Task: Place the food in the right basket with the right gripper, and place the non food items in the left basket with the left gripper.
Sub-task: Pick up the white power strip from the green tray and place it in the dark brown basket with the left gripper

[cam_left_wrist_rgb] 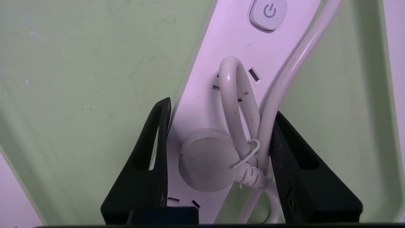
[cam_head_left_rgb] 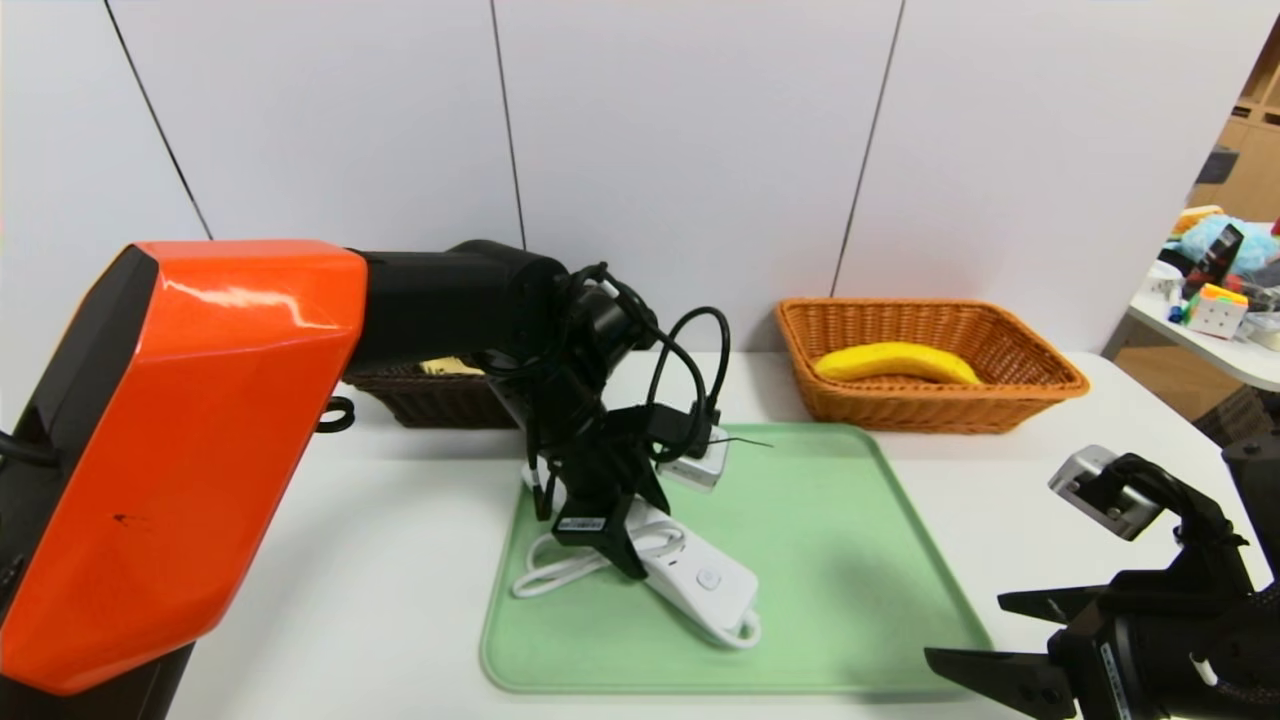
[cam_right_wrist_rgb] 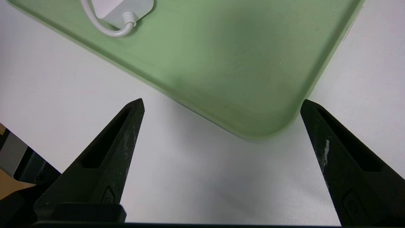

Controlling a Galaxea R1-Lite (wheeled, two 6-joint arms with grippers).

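The white power strip (cam_head_left_rgb: pixel 700 580) with its coiled cord lies on the green tray (cam_head_left_rgb: pixel 850 560). My left gripper (cam_head_left_rgb: pixel 615 545) reaches down over its far end. In the left wrist view the gripper (cam_left_wrist_rgb: pixel 221 107) is half open around the power strip (cam_left_wrist_rgb: pixel 221 41): one finger is beside the strip's edge, the other beside the cord. The banana (cam_head_left_rgb: pixel 895 362) lies in the orange-tan right basket (cam_head_left_rgb: pixel 1060 378). The dark left basket (cam_head_left_rgb: pixel 430 402) sits behind my left arm, mostly hidden, with a bit of yellow (cam_head_left_rgb: pixel 450 367) showing inside. My right gripper (cam_head_left_rgb: pixel 965 630) hovers open and holds nothing near the tray's near right corner (cam_right_wrist_rgb: pixel 253 63).
The tray lies mid-table on the white tabletop (cam_head_left_rgb: pixel 350 600), and both baskets stand against the back wall. A side table (cam_head_left_rgb: pixel 1215 310) with toys and a colour cube stands off to the far right.
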